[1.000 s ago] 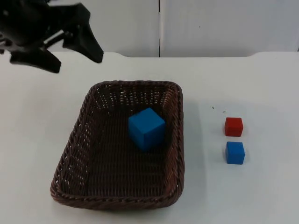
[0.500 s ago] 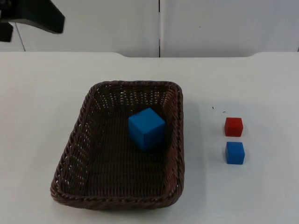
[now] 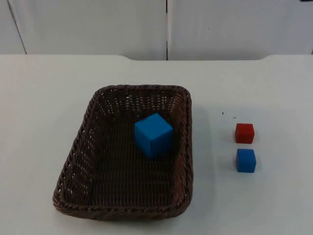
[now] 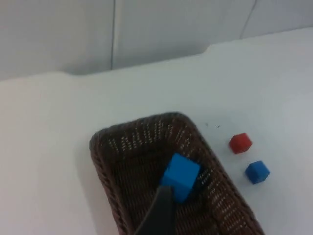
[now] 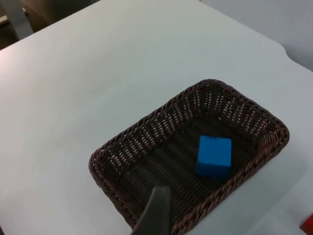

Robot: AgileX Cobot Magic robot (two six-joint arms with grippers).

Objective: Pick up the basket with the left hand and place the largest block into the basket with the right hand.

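Left gripper (image 4: 159,215) and right gripper (image 5: 155,211) high above the basket (image 3: 78,152), holding nothing; finger spread impossible to tell. Big blue block (image 3: 153,134) inside the basket on the table (image 3: 39,98). Red block (image 3: 244,132) and small blue block (image 3: 246,160) beside it.

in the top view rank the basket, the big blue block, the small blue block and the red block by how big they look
1. basket, by far the largest.
2. big blue block, lying inside the basket.
3. small blue block and red block: they look about alike, side by side on the table, so no ranking between them.
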